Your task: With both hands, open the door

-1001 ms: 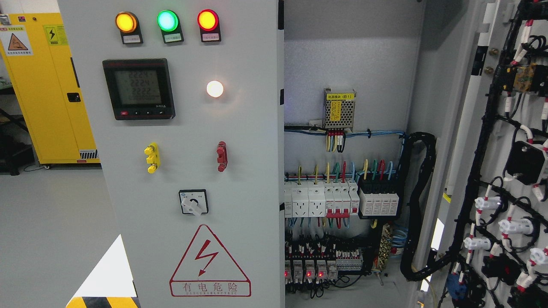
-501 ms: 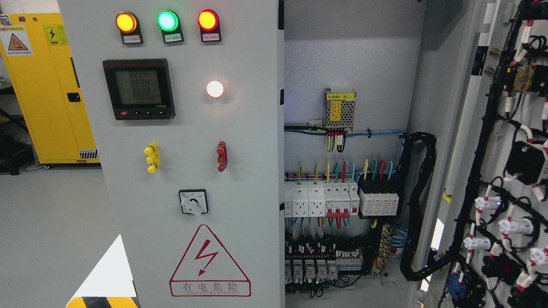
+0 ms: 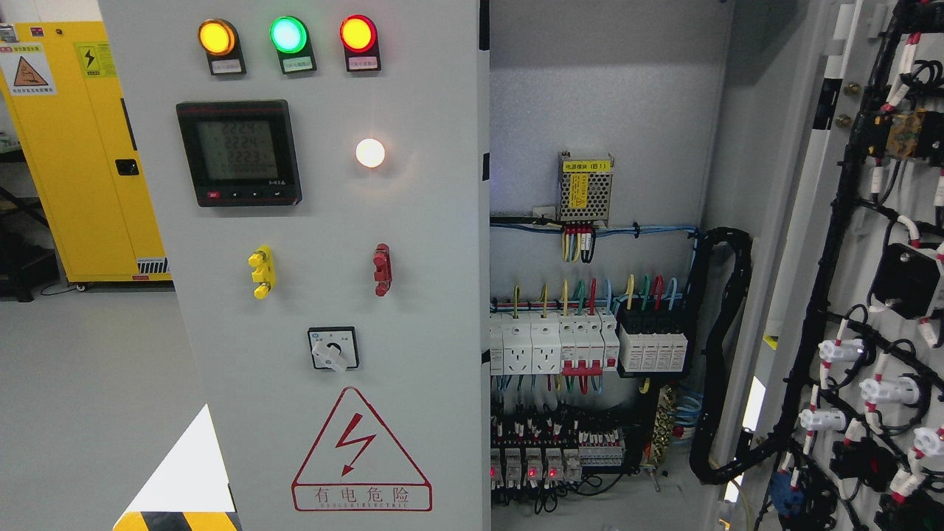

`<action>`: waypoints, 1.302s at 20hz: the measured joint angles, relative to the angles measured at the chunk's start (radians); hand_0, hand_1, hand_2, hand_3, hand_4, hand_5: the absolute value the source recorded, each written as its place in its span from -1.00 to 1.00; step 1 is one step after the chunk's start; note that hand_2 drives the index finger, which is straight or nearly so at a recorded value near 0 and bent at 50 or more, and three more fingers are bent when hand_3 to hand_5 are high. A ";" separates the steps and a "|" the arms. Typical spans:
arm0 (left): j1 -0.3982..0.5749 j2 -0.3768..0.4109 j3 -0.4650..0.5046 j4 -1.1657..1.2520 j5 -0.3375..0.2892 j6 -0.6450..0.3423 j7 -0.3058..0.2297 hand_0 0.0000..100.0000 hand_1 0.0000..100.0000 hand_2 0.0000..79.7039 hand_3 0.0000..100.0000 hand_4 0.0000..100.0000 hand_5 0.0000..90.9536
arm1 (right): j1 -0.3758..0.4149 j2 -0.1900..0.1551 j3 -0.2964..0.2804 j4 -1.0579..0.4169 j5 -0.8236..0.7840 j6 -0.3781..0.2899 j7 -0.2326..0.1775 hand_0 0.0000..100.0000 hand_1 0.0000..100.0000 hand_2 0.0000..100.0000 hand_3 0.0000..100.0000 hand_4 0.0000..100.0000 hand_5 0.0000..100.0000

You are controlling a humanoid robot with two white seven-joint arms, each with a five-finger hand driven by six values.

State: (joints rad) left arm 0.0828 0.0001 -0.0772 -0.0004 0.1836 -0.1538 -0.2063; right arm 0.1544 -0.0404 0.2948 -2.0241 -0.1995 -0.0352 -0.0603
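Note:
A grey electrical cabinet fills the head view. Its left door stands closed and carries three lit lamps, a digital meter, a white lamp, yellow and red handles and a rotary switch. The right door is swung wide open at the right edge, its inner side covered in black wiring and white connectors. Between them the cabinet interior shows a power supply, breakers and relays. Neither of my hands nor arms shows anywhere in the picture.
A yellow safety cabinet stands at the back left on the grey floor. A black cable bundle loops from the cabinet interior to the open right door.
The view has shifted very slightly; the relays' small red lights at the cabinet's bottom blink off and on. Neither door has moved.

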 measured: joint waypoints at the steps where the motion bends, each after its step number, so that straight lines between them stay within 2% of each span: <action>1: 0.000 0.000 0.000 0.000 0.000 0.000 0.001 -0.39 -0.75 -1.00 -1.00 -1.00 -1.00 | -0.030 0.005 0.001 0.000 0.001 0.014 -0.001 -0.57 -0.87 -1.00 -1.00 -1.00 -1.00; 8: 0.000 0.000 0.000 0.000 -0.001 0.000 -0.003 -0.38 -0.75 -1.00 -1.00 -1.00 -1.00 | -0.232 0.047 -0.012 0.038 0.003 0.086 -0.004 -0.57 -0.87 -1.00 -1.00 -1.00 -1.00; 12: 0.000 0.000 -0.001 0.000 -0.001 0.000 -0.004 -0.38 -0.75 -1.00 -1.00 -1.00 -1.00 | -0.335 0.063 -0.020 0.082 0.003 0.103 -0.009 -0.57 -0.87 -1.00 -1.00 -1.00 -1.00; 21: 0.000 0.000 -0.002 0.000 -0.001 0.000 -0.004 -0.38 -0.75 -1.00 -1.00 -1.00 -1.00 | -0.549 0.081 -0.032 0.238 0.002 0.125 0.015 -0.57 -0.87 -1.00 -1.00 -1.00 -1.00; 26: 0.000 0.000 -0.002 0.000 -0.001 0.000 -0.004 -0.38 -0.75 -1.00 -1.00 -1.00 -1.00 | -0.651 0.084 -0.040 0.326 0.002 0.146 0.059 -0.57 -0.87 -1.00 -1.00 -1.00 -1.00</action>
State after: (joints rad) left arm 0.0828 0.0000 -0.0792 -0.0001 0.1825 -0.1539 -0.2104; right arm -0.4962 0.0436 0.2544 -1.6981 -0.1976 0.1106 -0.0015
